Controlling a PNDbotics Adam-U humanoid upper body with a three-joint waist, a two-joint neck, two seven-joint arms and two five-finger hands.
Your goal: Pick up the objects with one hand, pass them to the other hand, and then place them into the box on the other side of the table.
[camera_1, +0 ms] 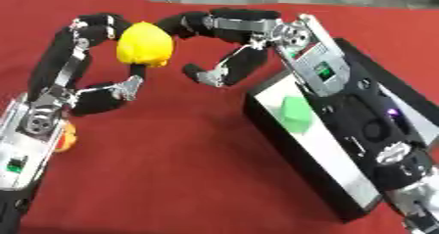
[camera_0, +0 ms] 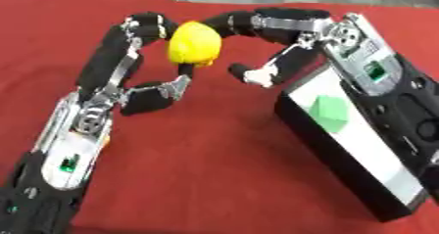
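A yellow rounded object hangs above the red table between my two hands. My left hand reaches up from the lower left, its fingers curled over the object's left side and its thumb under it. My right hand comes in from the right; its curved fingers touch the object's upper right side, while its thumb stands apart, below and to the right. A black box with a white floor lies at the right, partly under my right forearm, with a green block inside.
Red cloth covers the table. A small orange thing peeks out beside my left forearm. Grey floor shows past the table's far edge.
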